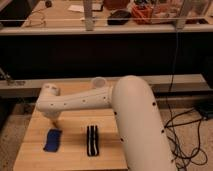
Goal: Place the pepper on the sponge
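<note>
The blue sponge (52,141) lies flat at the front left of the wooden table (70,160). My white arm reaches in from the lower right, across the table to the left. Its gripper (53,120) hangs down from the wrist, just above and behind the sponge's far edge. The pepper is hidden from this view; I cannot pick it out at the gripper or on the table.
A black-and-white striped piece (91,140) lies to the right of the sponge. A pale cup (99,82) stands at the table's back edge behind the arm. Black cables (187,135) trail over the floor on the right. A dark shelf and cluttered counter lie behind.
</note>
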